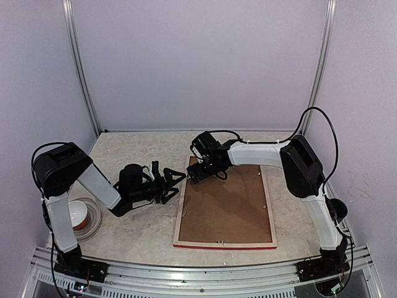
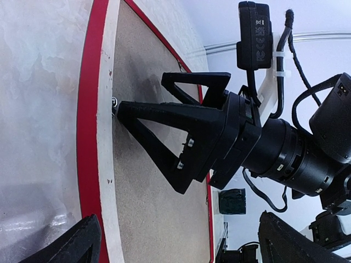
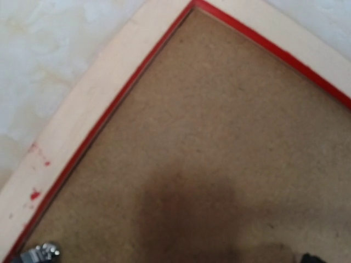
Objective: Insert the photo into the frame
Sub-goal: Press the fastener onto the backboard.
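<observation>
The small black box [image 2: 255, 33] on the right wrist has tiny white print on it (too small to read). Below it, the right gripper [image 2: 141, 93] has its two black three-cornered fingers [image 2: 164, 137] spread wide, and it holds nothing. One fingertip sits right at a little shiny metal clip [image 2: 114, 103] at the edge of the flat brown backing board [image 2: 148, 213].

The left gripper [image 1: 170, 183] is spread wide too and holds nothing. It hangs over the pale speckled table [image 1: 136, 233], just beside the left side of the frame.

The big frame with red edges and a pale wood back [image 1: 182, 214] lies flat in the middle of the table, back side up. The brown board fills its middle. The right gripper is over its far left corner.

A round clear ring with something white and red inside [image 1: 84, 214] sits near the left arm's base, well apart from the frame.
</observation>
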### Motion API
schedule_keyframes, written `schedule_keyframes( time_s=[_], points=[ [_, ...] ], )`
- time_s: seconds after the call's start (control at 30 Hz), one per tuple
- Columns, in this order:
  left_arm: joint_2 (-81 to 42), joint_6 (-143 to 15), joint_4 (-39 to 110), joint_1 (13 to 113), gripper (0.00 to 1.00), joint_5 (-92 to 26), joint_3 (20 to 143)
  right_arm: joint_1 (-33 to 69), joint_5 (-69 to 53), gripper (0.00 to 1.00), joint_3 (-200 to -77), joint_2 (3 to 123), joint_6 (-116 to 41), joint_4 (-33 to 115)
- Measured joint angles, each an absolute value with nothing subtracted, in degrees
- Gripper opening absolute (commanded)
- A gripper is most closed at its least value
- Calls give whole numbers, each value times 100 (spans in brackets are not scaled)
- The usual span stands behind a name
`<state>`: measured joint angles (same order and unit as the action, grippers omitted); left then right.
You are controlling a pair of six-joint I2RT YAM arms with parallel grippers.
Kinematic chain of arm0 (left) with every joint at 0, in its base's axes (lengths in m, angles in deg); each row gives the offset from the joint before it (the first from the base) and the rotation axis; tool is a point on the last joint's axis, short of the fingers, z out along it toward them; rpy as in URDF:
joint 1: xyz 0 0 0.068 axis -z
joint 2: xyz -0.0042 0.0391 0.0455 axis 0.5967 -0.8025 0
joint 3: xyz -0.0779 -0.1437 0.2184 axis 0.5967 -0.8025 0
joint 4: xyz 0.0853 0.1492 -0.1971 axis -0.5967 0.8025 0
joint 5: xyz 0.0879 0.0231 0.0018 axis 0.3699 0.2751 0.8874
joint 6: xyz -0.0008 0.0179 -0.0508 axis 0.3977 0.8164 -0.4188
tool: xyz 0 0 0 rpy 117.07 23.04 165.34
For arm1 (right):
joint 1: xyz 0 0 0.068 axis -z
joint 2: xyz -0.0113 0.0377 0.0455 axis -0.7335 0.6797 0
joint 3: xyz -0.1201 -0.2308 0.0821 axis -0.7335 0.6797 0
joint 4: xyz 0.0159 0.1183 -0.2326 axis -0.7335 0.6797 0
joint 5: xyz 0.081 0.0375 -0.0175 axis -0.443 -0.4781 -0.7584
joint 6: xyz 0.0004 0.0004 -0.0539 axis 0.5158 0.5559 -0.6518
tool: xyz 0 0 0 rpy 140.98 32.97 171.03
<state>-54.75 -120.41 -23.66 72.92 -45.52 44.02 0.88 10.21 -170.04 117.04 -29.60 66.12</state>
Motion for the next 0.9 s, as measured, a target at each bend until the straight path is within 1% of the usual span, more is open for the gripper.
schedule_keyframes(
  time_s=[0.37,0.9],
  points=[
    [-5493,-12060,-2407,7292,99,-4552,4400,85,739,99,-17072,11704,-2953,6697],
    [-5582,-12122,-2492,7295,99,-4554,4387,85,726,99,-17378,11767,-2927,6789]
  ],
)
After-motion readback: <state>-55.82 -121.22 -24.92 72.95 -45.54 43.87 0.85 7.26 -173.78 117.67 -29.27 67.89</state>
